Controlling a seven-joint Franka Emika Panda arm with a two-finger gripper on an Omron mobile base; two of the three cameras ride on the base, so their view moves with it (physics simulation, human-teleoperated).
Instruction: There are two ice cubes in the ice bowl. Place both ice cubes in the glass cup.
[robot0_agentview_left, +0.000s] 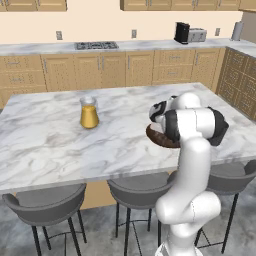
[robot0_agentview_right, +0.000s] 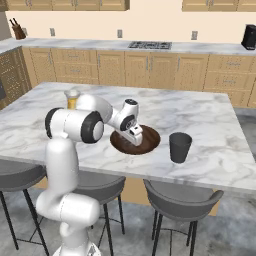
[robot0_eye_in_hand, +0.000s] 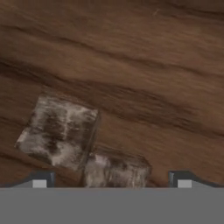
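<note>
Ice cubes both in ice bowl (robot0_agentview_right: 150, 140), right under my claw (robot0_eye_in_hand: 112, 180). Claw spread wide, gripping nothing. Nearer cube (robot0_eye_in_hand: 116, 171) sits between tips, off-centre; second cube (robot0_eye_in_hand: 59, 131) touches it, beyond. Glass cup (robot0_agentview_right: 180, 147) near bowl on tabletop (robot0_agentview_right: 220, 125).

In the left base view the arm covered most of the ice bowl (robot0_agentview_left: 156, 137), leaving a brown sliver. In the hand view the bowl's inside ran past every edge, and the lower of the 2 ice cubes (robot0_eye_in_hand: 114, 171) was cut off below.
</note>
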